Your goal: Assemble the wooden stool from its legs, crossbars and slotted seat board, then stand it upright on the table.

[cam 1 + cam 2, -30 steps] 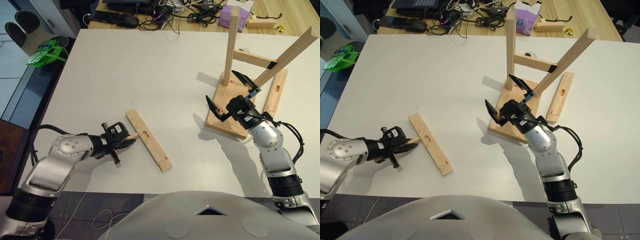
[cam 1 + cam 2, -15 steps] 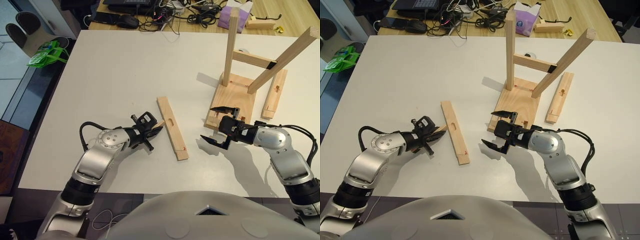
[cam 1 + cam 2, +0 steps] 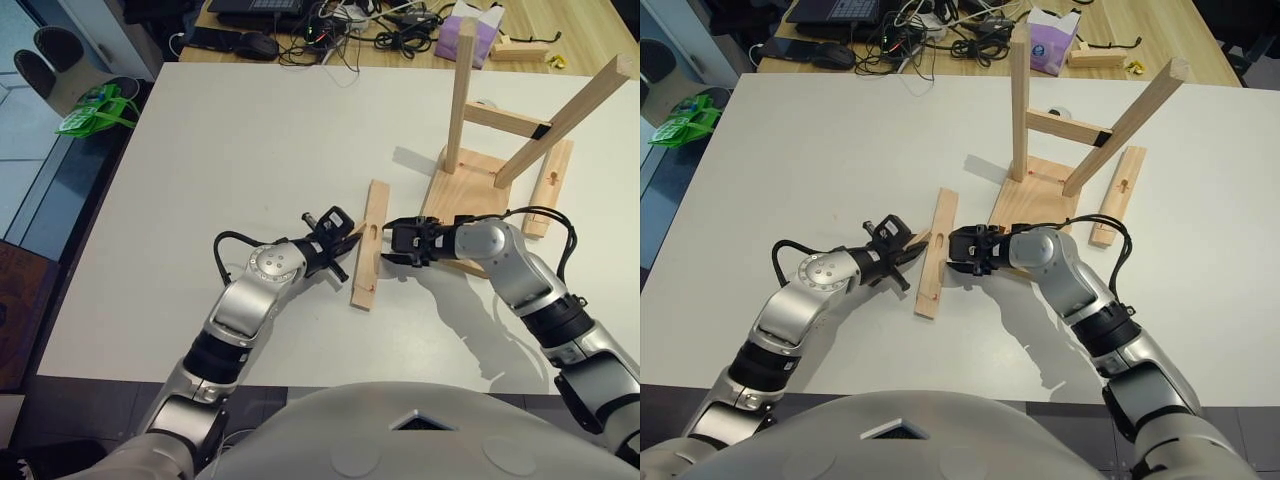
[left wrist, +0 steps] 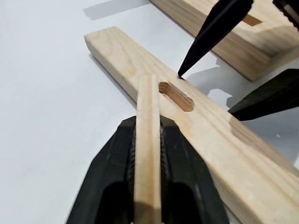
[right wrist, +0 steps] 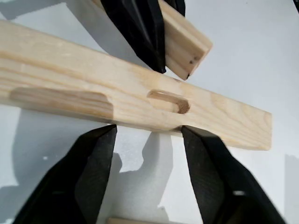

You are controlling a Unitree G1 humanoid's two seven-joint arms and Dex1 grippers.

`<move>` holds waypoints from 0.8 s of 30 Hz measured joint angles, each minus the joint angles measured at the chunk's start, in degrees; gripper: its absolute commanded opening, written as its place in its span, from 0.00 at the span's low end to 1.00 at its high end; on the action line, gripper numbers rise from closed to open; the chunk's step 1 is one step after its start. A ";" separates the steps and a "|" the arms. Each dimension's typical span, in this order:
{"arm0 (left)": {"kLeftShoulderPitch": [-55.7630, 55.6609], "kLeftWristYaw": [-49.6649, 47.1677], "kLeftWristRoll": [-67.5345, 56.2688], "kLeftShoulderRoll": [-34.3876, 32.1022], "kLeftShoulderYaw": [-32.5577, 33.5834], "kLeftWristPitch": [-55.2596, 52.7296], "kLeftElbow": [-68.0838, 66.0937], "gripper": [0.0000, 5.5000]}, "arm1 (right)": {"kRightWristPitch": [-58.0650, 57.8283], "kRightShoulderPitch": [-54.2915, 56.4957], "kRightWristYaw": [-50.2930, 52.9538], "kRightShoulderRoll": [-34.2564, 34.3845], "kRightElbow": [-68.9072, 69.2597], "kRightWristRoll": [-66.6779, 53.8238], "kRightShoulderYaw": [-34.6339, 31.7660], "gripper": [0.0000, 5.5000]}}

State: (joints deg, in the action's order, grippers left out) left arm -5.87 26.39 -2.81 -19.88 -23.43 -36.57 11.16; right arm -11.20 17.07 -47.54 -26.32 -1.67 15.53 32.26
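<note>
A flat slotted leg (image 3: 369,250) lies on the white table just left of the seat board (image 3: 474,178). My left gripper (image 3: 347,241) is shut on a thin crossbar (image 4: 148,140), whose end rests on the leg beside its slot (image 4: 177,96). From the other side, my right gripper (image 3: 392,247) is open, its fingertips (image 5: 108,132) against the leg's edge near the slot. Two legs (image 3: 458,85) rise from the seat board, one upright and one tilted, joined by a crossbar (image 3: 507,118). Another slotted leg (image 3: 546,186) lies flat to its right.
Behind the table's far edge are tangled cables (image 3: 350,25), a mouse (image 3: 255,40), a purple box (image 3: 470,25) and loose wood pieces (image 3: 522,47). A green bag (image 3: 92,106) sits off the left edge. White tabletop (image 3: 250,140) spreads left of the parts.
My left gripper moved right with the crossbar, and the slotted leg slid right and turned nearer the seat board. My right gripper came down and left to the leg's edge.
</note>
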 measured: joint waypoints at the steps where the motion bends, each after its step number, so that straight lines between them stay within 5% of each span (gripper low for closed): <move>1: -0.91 -0.35 0.34 0.46 -0.05 0.35 -1.28 0.07 | -0.04 0.49 1.17 0.69 -0.89 1.01 0.08 0.36; 13: -10.94 -13.03 6.75 8.64 6.89 15.16 -19.35 0.07 | 2.64 6.07 20.06 14.75 -16.16 7.48 0.01 0.02; 18: -14.14 -19.17 7.36 8.37 14.67 27.87 -12.41 0.07 | 7.24 3.95 27.55 14.61 -9.41 5.08 -7.65 0.00; 24: -16.30 -24.55 -13.16 19.10 29.69 21.16 -3.69 0.07 | 1.66 -3.33 14.09 12.05 10.68 -13.15 -13.33 0.00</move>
State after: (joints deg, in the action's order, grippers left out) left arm -22.17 1.84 -15.97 -0.78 6.26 -15.41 7.47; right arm -9.54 13.74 -33.46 -14.27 9.01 2.38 18.93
